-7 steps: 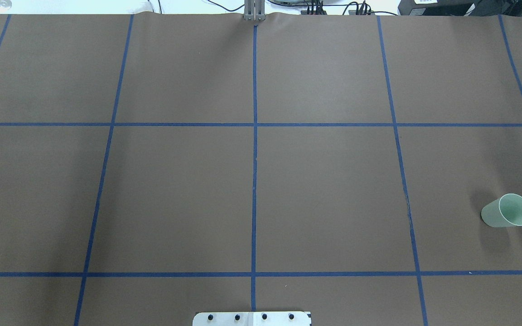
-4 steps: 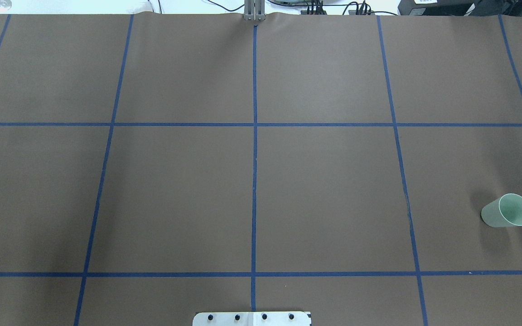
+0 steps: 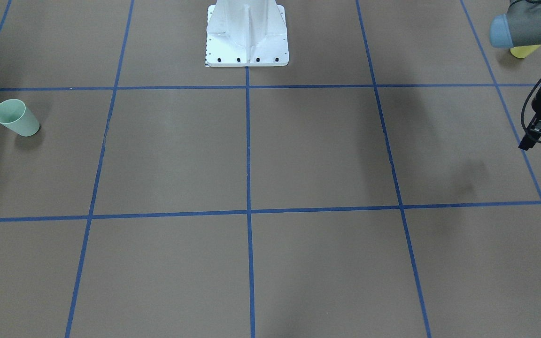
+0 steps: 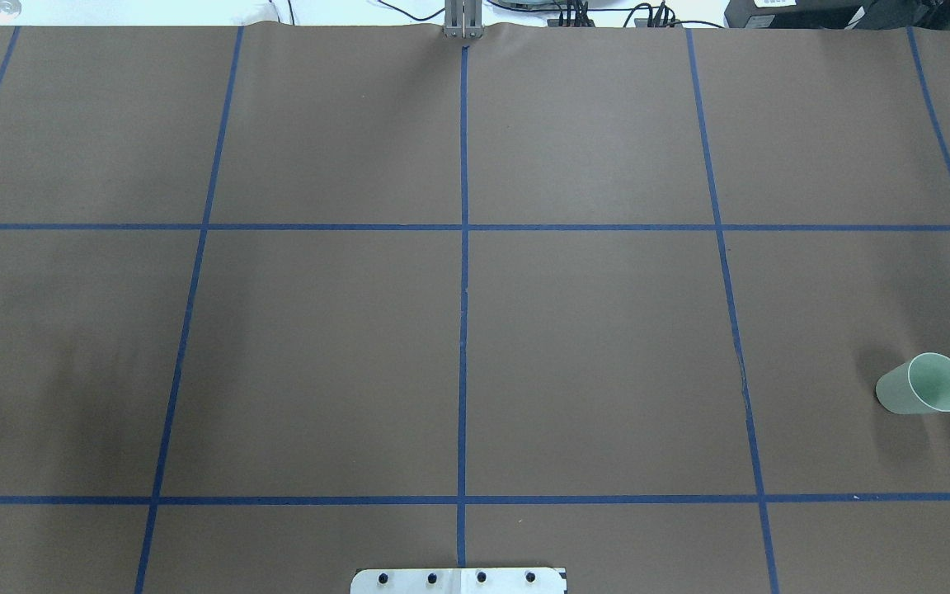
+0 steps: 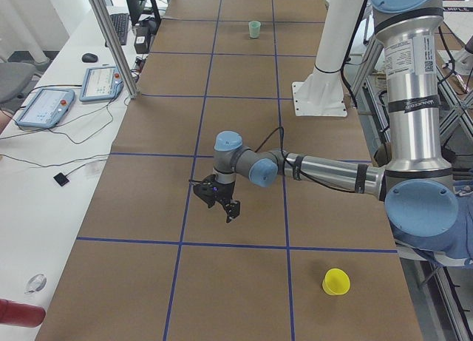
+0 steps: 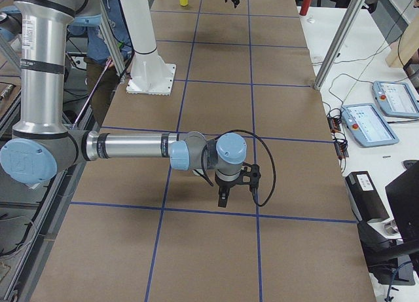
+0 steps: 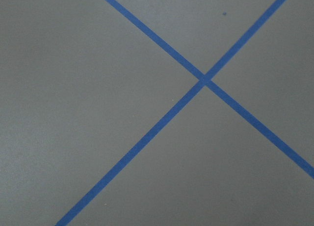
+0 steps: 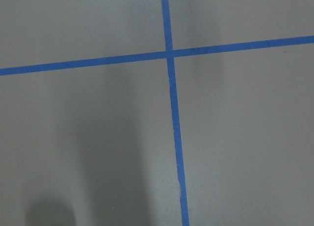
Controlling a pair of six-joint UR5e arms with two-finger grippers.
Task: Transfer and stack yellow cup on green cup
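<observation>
The green cup [image 4: 923,384] stands upright near the table's right edge in the overhead view, and at the left in the front-facing view [image 3: 16,118]. The yellow cup [image 5: 336,282] stands upright at the table's left end near the robot's side; in the front-facing view [image 3: 525,50] my left arm half hides it. My left gripper [image 5: 228,211] hangs above bare table, apart from the yellow cup, its fingers spread and empty; it also shows edge-on in the front-facing view [image 3: 525,144]. My right gripper [image 6: 226,198] hangs above bare table, far from both cups; it is open.
Brown paper with a blue tape grid [image 4: 463,227] covers the table. The white robot pedestal [image 3: 247,35] stands at the robot's side. Tablets and cables [image 5: 46,106] lie on the white bench beyond the far edge. A metal post [image 5: 111,41] stands there.
The green cup has not moved. A faint shadow has spread over the left part of the table in the overhead view.
</observation>
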